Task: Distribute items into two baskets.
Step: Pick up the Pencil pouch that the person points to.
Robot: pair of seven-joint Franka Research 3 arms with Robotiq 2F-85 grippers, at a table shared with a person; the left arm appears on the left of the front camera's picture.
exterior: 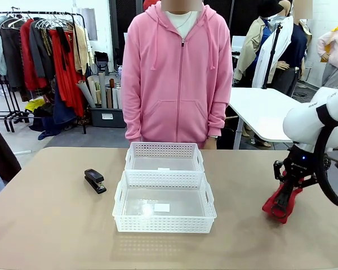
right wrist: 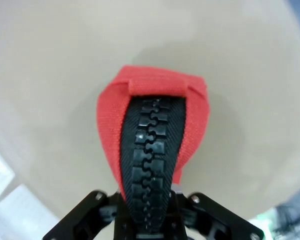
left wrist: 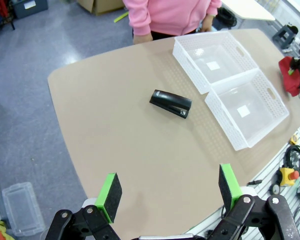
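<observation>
Two white lattice baskets stand at the table's middle, the larger one (exterior: pixel 164 202) in front and the smaller one (exterior: pixel 164 157) behind it, both with nothing in them. A small black stapler (exterior: pixel 94 180) lies to their left. At the right, my right gripper (exterior: pixel 285 198) is shut on the red pouch (exterior: pixel 278 203), which hangs from it just above or touching the table; its black zip (right wrist: pixel 149 165) runs up between the jaws. My left gripper (left wrist: pixel 170 192) is open high above the table's left side, with the stapler (left wrist: pixel 171 103) far below its green pads (left wrist: pixel 109 189).
A person in a pink hoodie (exterior: pixel 177 73) stands at the far edge behind the baskets. Bare table (exterior: pixel 50 225) surrounds the baskets. A white table (exterior: pixel 262 109) and a clothes rack (exterior: pixel 42 56) stand beyond.
</observation>
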